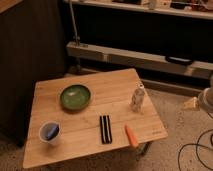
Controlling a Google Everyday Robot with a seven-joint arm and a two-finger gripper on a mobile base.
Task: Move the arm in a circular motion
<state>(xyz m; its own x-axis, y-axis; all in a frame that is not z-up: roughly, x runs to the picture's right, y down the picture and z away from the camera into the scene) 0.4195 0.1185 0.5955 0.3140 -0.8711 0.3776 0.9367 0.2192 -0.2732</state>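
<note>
Only a small part of the white arm shows, a rounded link at the far right edge, to the right of the wooden table and off it. The gripper's tip is in view near the right edge. A small pale bottle stands upright near the table's right edge, to the left of the arm and apart from it.
On the table are a green bowl, a white cup with something blue in it, a black striped bar and an orange stick. A long metal rail runs behind. Cables lie on the floor at right.
</note>
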